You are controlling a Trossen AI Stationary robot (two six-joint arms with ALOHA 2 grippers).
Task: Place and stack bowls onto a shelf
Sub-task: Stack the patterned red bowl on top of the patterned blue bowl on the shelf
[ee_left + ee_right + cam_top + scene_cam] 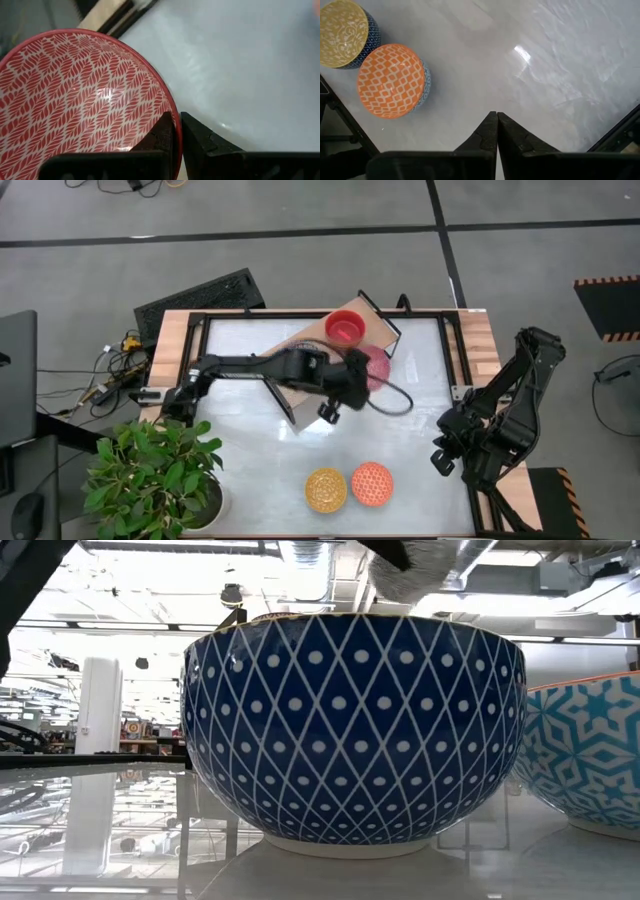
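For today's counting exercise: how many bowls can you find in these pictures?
4: a red bowl on the shelf, a pink patterned bowl held by the left gripper, and a yellow bowl beside an orange bowl on the table. The arm may hide others.

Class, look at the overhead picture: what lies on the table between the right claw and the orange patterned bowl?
Nothing: in the high view, only bare white tabletop separates the shut right claw from the orange patterned bowl.

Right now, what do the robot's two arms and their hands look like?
Both arms are dark, jointed metal. A black cable loops beside the left hand. Each hand ends in two black, wedge-shaped fingers tapering to points, as on the right hand.
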